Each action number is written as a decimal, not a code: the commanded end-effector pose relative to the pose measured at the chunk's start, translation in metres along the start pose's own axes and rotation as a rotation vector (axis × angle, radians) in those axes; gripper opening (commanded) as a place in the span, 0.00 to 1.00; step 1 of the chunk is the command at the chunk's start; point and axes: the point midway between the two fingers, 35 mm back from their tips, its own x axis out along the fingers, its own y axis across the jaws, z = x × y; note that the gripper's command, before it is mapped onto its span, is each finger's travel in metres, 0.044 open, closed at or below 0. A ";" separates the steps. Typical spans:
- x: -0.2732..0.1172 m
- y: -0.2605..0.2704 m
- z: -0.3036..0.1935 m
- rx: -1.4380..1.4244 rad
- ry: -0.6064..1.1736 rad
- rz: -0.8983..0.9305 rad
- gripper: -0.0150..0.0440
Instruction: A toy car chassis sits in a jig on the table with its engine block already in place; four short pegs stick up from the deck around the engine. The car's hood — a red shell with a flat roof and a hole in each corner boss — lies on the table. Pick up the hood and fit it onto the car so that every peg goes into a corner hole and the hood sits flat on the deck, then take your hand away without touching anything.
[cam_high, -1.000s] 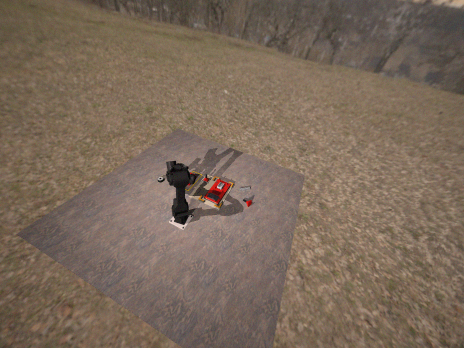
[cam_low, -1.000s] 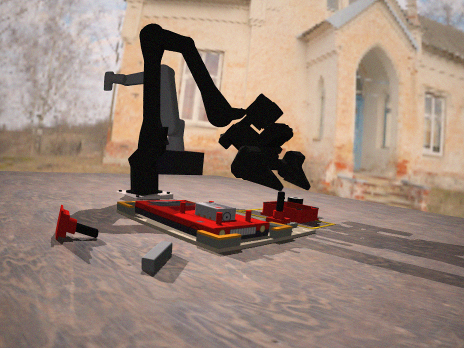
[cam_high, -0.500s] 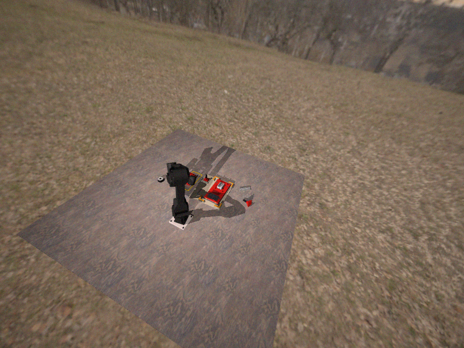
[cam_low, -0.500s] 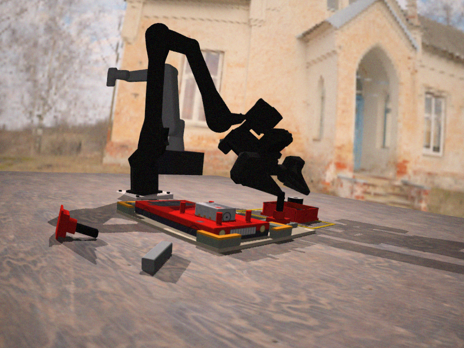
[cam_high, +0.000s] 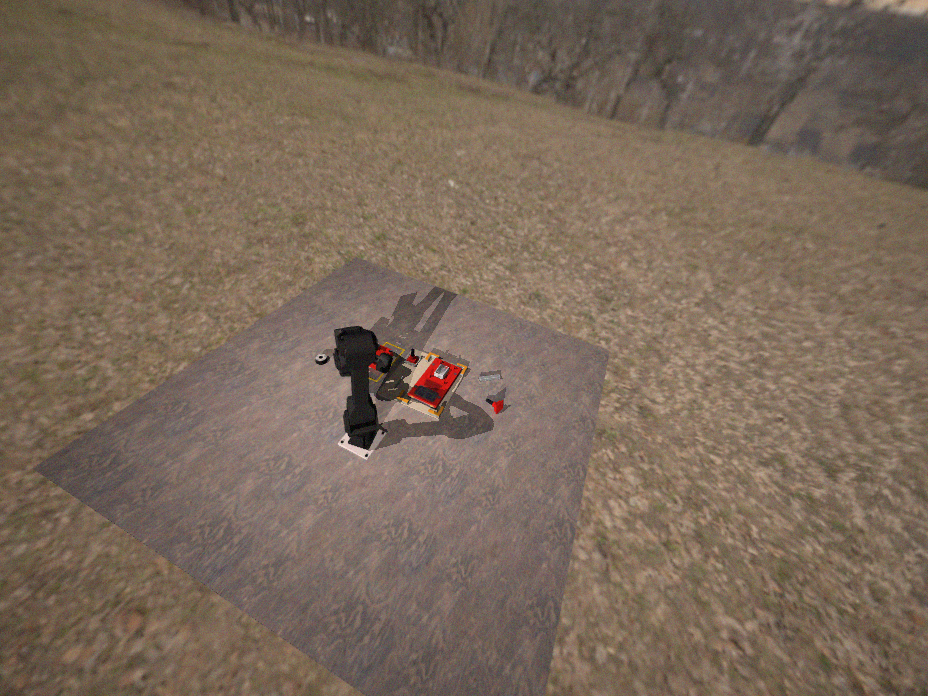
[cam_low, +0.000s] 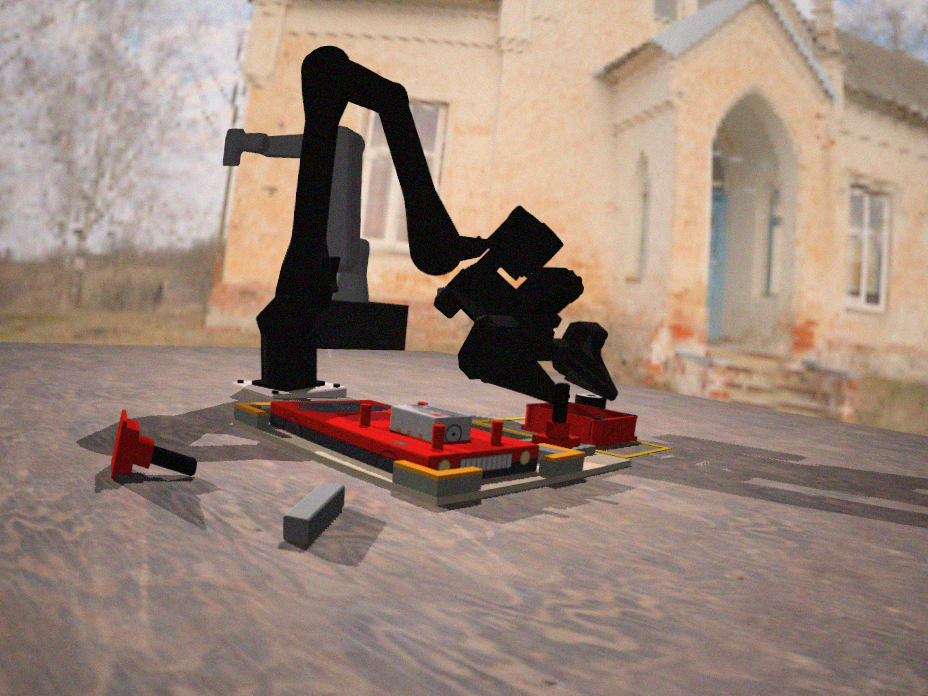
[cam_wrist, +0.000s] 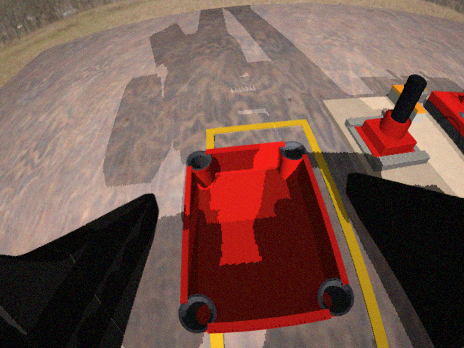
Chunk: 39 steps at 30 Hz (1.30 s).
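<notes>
While poised low over the hood, spread almost fully and gripping nothing, with room between each black fingertip of the gripper (cam_high: 380, 361) (cam_low: 586, 395) (cam_wrist: 251, 189) and the side walls. Below, on the table, open side up: the red hood shell with grey-rimmed corner holes (cam_high: 384, 350) (cam_low: 614, 428) (cam_wrist: 240, 240), overlapping a yellow outline (cam_high: 395, 347) (cam_low: 637, 451) (cam_wrist: 257, 127). Off the car. Near the right-hand fingertip in the wrist view, a red block with an upright black post (cam_high: 412, 358) (cam_low: 558, 430) (cam_wrist: 387, 137), narrowing room there. Beyond, in a jig with orange-topped corners (cam_low: 438, 470), the flat red car chassis (cam_high: 427, 388) (cam_low: 337, 419) (cam_wrist: 450, 112), carrying a grey engine block (cam_high: 441, 370) (cam_low: 431, 423). Well apart, past the jig's edge, a loose grey bar (cam_high: 490, 376) (cam_low: 311, 516).
</notes>
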 end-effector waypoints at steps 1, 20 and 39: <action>0.001 0.000 -0.003 -0.005 0.003 0.001 1.00; 0.006 0.000 -0.011 -0.005 0.003 0.001 1.00; 0.010 -0.001 -0.019 -0.005 0.003 0.001 1.00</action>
